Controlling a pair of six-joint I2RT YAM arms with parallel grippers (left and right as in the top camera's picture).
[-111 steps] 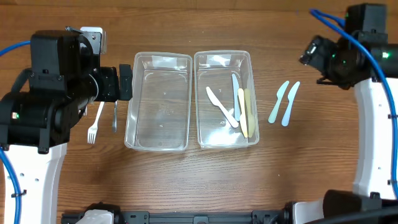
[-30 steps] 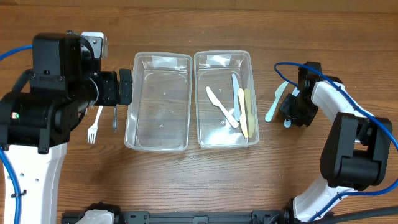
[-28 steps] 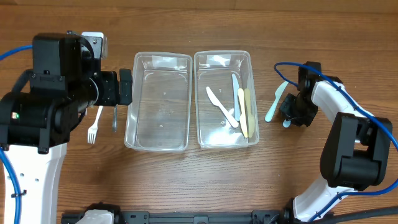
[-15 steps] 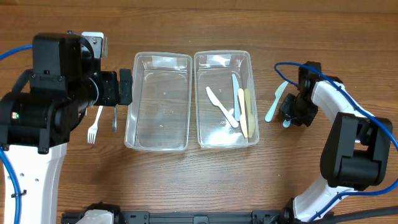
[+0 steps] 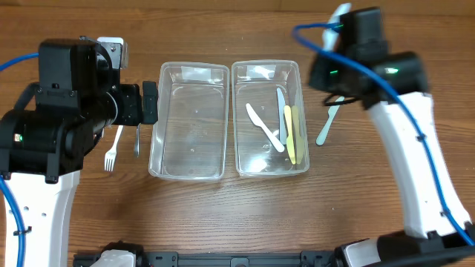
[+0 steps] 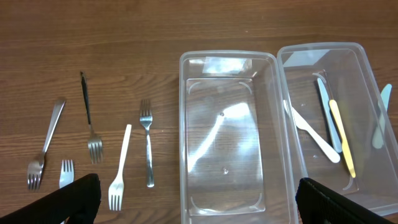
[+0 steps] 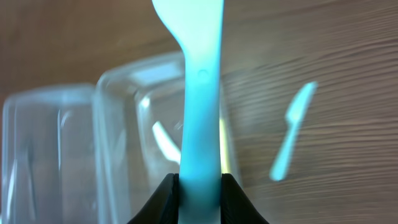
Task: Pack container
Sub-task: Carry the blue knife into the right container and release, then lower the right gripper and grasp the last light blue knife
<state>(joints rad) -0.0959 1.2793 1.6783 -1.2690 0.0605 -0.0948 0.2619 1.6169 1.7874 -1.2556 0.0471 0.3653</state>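
The right gripper [image 7: 199,190] is clenched on the handle of a light blue plastic knife [image 7: 200,93]. The knife stands straight up between the pads, blade end toward the wrist camera. Overhead, that arm hangs above the far right part of the brown wooden table [image 5: 223,215], just beyond the far right corner of the right clear plastic container [image 5: 300,111].

That container sits mid-table, touching the left clear plastic container [image 5: 159,119] along their long sides. In it lie a white plastic knife [image 5: 265,127] set at a slant, a pale blue plastic knife [image 5: 281,115], a yellow plastic knife [image 5: 289,133] and a tan plastic knife [image 5: 296,133] against the right wall.

A pale teal plastic knife [image 5: 326,122] lies loose on the wood, between the right container and the right edge.

On the left, the left gripper [image 5: 149,100] hangs spread wide with nothing in it, just beside the left container's outer wall. Below it lie a white plastic fork [image 6: 118,168], a metal fork [image 6: 147,149], and more forks toward the left edge.
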